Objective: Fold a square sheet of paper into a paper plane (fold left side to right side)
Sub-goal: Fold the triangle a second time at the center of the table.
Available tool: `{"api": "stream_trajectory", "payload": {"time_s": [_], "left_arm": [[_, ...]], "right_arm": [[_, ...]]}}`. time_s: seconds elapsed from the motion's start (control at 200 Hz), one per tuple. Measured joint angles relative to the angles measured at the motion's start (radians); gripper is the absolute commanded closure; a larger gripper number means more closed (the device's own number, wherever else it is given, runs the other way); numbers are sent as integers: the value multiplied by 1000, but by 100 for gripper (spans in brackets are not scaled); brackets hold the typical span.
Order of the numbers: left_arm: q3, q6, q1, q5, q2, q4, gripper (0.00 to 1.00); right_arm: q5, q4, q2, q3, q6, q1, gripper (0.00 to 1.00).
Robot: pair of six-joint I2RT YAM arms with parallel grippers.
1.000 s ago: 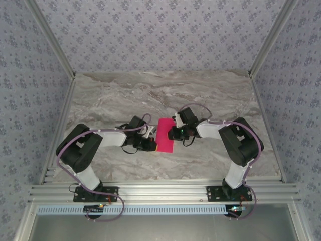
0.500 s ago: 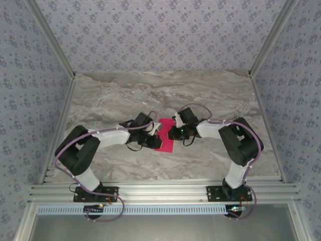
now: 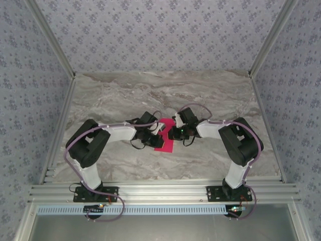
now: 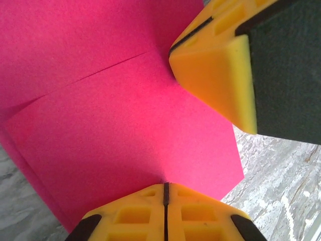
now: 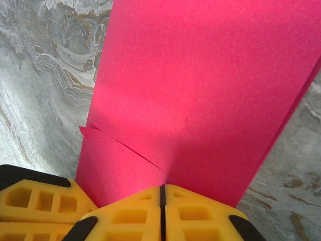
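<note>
At the middle of the tabletop [image 3: 210, 95], the square sheet of paper [image 3: 165, 145] looks midway through its left-over-right fold, the left pincer [image 4: 165, 187] closed on the raised flap and the right pincer [image 5: 161, 189] slightly open, pinning it; next the edges need aligning and creasing.

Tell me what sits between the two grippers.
The square sheet of paper: in the top view it lies between the left gripper and the right gripper, both reaching onto it.

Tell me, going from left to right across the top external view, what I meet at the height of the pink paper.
left arm's elbow → left gripper → square sheet of paper → right gripper → right arm's elbow
</note>
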Motion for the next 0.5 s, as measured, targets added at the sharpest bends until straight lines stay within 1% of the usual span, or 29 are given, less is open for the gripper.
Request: {"api": "stream_trajectory", "payload": {"time_s": [0.145, 0.36, 0.505], "left_arm": [[-29, 2, 1, -4, -16, 28, 95], [-143, -6, 10, -8, -93, 92, 95], [-215, -21, 26, -5, -145, 126, 95]], "right_arm": [[-1, 0, 0, 0, 0, 0, 90], [-26, 7, 6, 0, 0, -1, 90], [-87, 48, 21, -14, 5, -15, 90]]}}
